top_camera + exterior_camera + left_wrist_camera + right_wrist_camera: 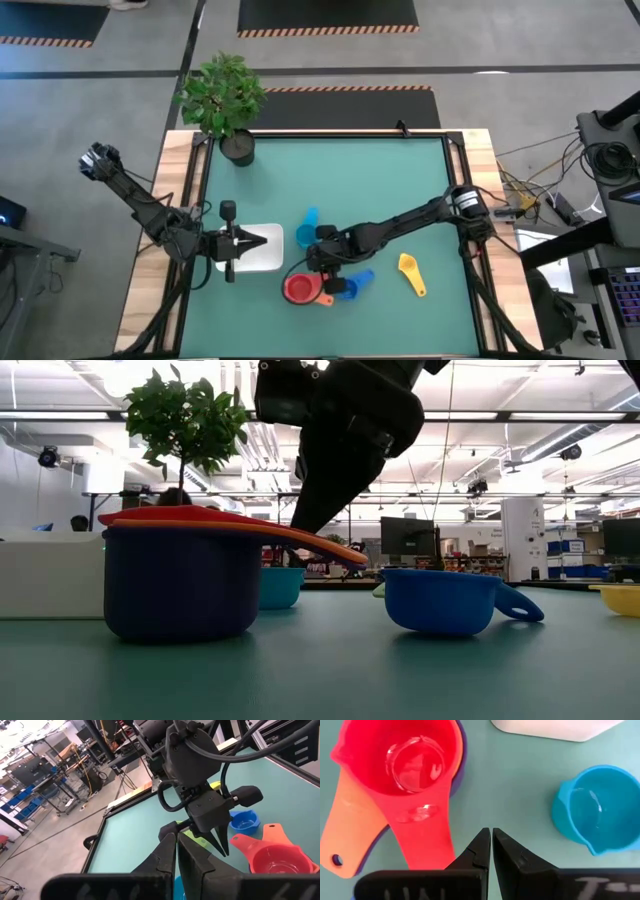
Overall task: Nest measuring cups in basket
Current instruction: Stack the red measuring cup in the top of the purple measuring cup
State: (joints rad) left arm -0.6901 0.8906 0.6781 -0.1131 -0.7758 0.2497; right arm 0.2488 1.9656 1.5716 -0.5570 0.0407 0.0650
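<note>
The right gripper [322,283], fingers pressed together and empty, hangs just beside the red cup [298,289], so it may knock the stack.

High view: you look straight down on the whole table [400,190]. Low view sits at tabletop height, very close to the stacked cups [180,575]. Right wrist view looks down close on that stack; left wrist faces across at it.
</note>
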